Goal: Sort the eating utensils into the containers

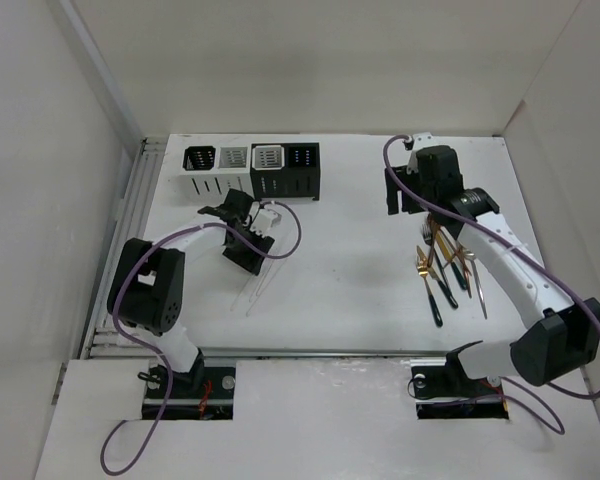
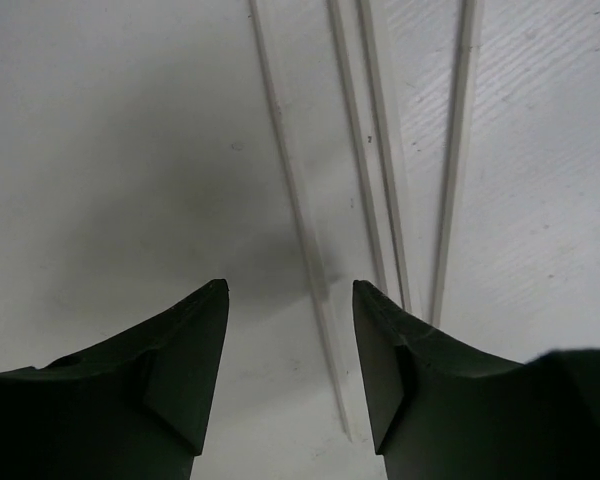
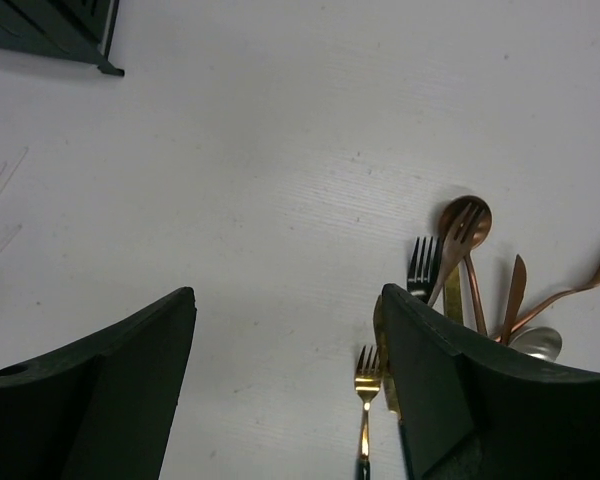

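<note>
— Entry one: left gripper (image 2: 289, 300)?
— Fingers apart, low over the table (image 1: 350, 310). One thin white stick (image 2: 298, 215) lying flat in the gap, nearer the finger on the right of the wrist view; contact not discernible. Three more sticks (image 2: 380, 180) just beside it, running roughly alongside.
— Entry two: right gripper (image 3: 286, 300)?
— Fingers wide apart, hovering over the table's right half.
— Metal utensils (image 1: 445, 265)?
— Heaped on the table's right half, just beside the right gripper. Listed from the wrist view: copper spoon (image 3: 467, 215), dark fork (image 3: 423, 265), gold fork (image 3: 366, 382), further copper handles overlapping.
— Containers?
— Row of four slotted caddies (image 1: 220, 186) at the far edge, left of centre, set side by side; white fronts left, black fronts right. Just beyond the left gripper. Contents: cannot tell.
</note>
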